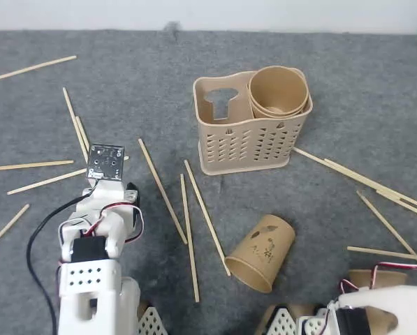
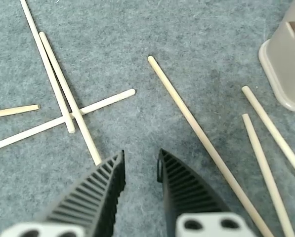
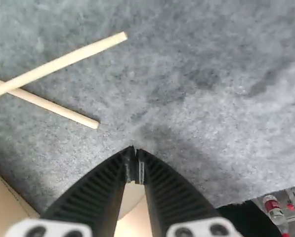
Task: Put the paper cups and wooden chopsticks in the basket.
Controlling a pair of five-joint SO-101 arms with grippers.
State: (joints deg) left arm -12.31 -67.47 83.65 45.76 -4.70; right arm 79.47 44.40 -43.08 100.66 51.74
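Note:
A beige basket (image 1: 244,143) stands mid-table with paper cups (image 1: 279,91) nested in its right compartment. Another paper cup (image 1: 262,252) lies on its side in front of the basket. Wooden chopsticks lie scattered on the grey carpet, some between the basket and my left arm (image 1: 100,223). My left gripper (image 2: 141,159) hangs open over bare carpet, nothing between its fingers. A long chopstick (image 2: 201,143) runs just beside it, and a crossed group of chopsticks (image 2: 63,111) lies on its other side. My right gripper (image 3: 134,152) is shut and empty above the carpet, near two crossed chopsticks (image 3: 43,84).
More chopsticks lie at the far left (image 1: 30,68), the left edge (image 1: 26,166) and to the right of the basket (image 1: 362,180). The basket's corner (image 2: 285,64) lies off to one side of the left gripper. My right arm's base (image 1: 379,307) sits at the bottom right.

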